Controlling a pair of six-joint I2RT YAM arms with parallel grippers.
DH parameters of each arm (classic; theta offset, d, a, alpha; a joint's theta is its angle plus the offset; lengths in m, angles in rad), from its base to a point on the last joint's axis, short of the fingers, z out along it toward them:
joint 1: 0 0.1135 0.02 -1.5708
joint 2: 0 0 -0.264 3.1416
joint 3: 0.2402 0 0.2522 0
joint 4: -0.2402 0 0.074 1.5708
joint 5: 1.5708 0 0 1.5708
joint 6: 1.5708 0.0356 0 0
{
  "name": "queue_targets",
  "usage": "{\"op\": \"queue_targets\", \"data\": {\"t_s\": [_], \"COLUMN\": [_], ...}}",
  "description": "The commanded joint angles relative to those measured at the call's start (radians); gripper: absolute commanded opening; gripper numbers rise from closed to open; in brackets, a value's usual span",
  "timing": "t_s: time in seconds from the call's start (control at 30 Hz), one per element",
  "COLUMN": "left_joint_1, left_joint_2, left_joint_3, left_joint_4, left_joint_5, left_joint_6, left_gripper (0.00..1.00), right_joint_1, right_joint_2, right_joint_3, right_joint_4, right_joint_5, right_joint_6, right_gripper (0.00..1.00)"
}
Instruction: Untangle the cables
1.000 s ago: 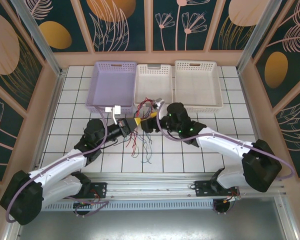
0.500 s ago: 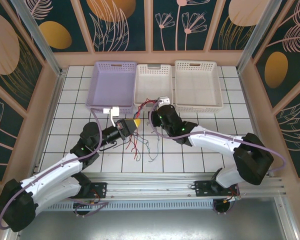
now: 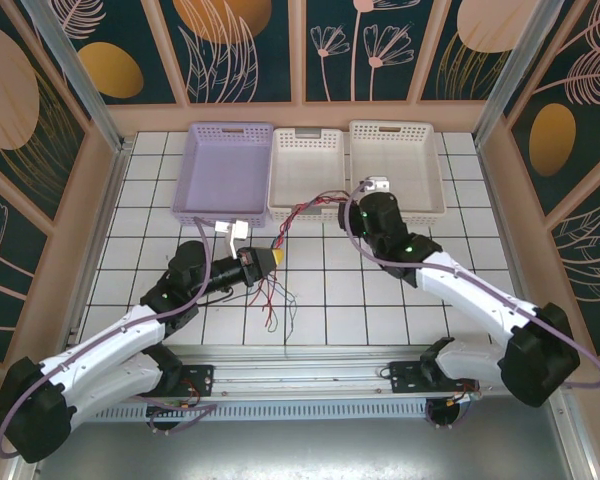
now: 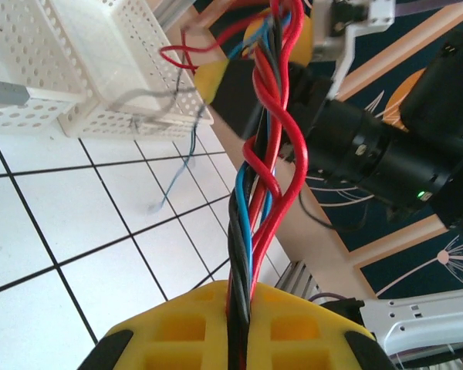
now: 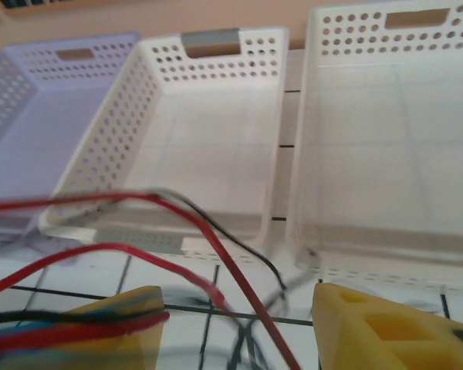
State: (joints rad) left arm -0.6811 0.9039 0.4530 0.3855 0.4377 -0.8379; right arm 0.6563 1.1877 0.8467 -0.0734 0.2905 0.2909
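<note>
Separating the twisted bundle is judged to be the step in hand. The cables, red, blue and black strands wound round one another, are pinched between the yellow pads of the left gripper, which is closed on them over the tiled table, near the front of the purple basket. From that grip the bundle is stretched across to the right gripper, which is held near the front of the middle white basket. Its jaws stand well apart, and several strands are laid against the pad at the left of the wrist view without being pinched, so nothing is judged to be held there. In the overhead view loose ends are seen trailing on the tiles below the left gripper. The twist is not yet undone. For the next move, a single strand, perhaps a red one that bows clear of the rest, would need to be closed upon by the right gripper and drawn away so that the twist is unwound rather than tightened. The strands are thin and easily missed.
</note>
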Motion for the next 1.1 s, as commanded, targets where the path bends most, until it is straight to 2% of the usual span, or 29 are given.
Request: {"op": "queue_targets", "data": {"t_s": [0.0,0.1,0.3,0.5,0.77,1.07], "left_joint_1": [-0.003,-0.004,-0.005,-0.007,-0.054,-0.124], "left_joint_2": [0.004,0.004,0.007,0.028,0.055,0.085], "left_joint_3": [0.024,0.015,-0.006,-0.017,-0.057,-0.062], "left_joint_4": [0.007,0.041,0.112,0.159,0.201,0.234], "left_joint_5": [0.027,0.027,0.008,0.002,-0.032,-0.082], "left_joint_6": [0.018,0.002,-0.034,-0.050,-0.058,-0.037], "left_gripper": [0.00,0.00,0.00,0.00,0.00,0.00], "right_joint_1": [0.002,0.002,0.002,0.014,0.099,0.105], "right_joint_2": [-0.044,-0.064,-0.116,-0.136,-0.120,-0.027], "right_joint_3": [-0.011,-0.012,-0.021,-0.055,-0.083,-0.089], "right_joint_4": [-0.014,-0.020,-0.054,0.058,0.235,0.279], "right_joint_5": [-0.251,-0.371,-0.491,-0.739,-0.781,-0.710], "right_joint_6": [-0.047,-0.038,0.031,0.171,0.287,0.385], "right_gripper": [0.62,0.66,0.67,0.64,0.63,0.54]}}
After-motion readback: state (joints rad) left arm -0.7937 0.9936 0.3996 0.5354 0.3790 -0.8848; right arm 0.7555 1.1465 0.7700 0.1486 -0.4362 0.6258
